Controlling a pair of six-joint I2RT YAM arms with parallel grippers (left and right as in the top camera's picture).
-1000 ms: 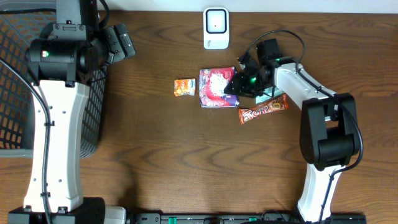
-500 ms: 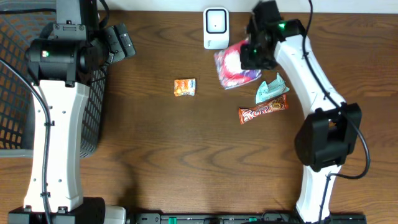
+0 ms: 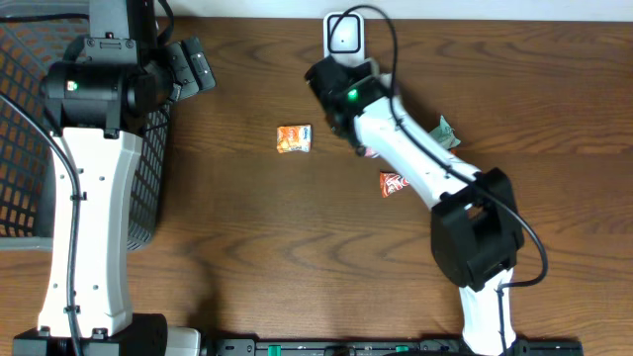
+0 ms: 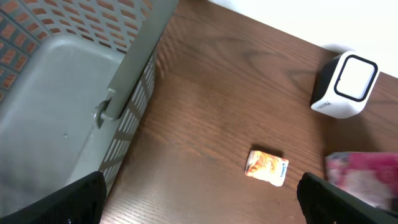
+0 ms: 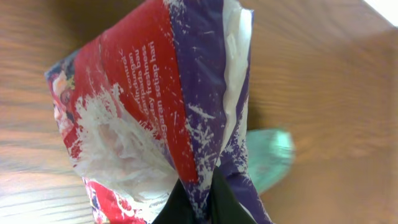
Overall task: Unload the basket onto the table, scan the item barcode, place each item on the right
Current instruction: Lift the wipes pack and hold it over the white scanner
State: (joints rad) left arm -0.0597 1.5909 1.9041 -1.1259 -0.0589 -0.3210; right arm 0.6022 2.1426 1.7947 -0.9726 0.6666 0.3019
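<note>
The item is a red, purple and white plastic packet (image 5: 155, 118). My right gripper (image 5: 198, 190) is shut on its lower edge, and no barcode shows on the face toward the camera. In the overhead view the right arm (image 3: 396, 138) covers nearly all of the packet, just below the white barcode scanner (image 3: 343, 40). The left wrist view shows the packet's pink edge (image 4: 367, 177) below the scanner (image 4: 345, 84). My left gripper (image 4: 202, 208) hangs open and empty high over the table's left side, next to the basket.
A small orange packet (image 3: 294, 138) lies left of the right arm. An orange-brown candy bar (image 3: 394, 184) and a teal packet (image 3: 445, 133) lie partly under the arm. A dark mesh basket (image 3: 30, 129) stands at the table's left edge.
The right gripper closed on the packet on the table, lifted it up beside the scanner, then swung left in front of the scanner. The left arm has not moved.
</note>
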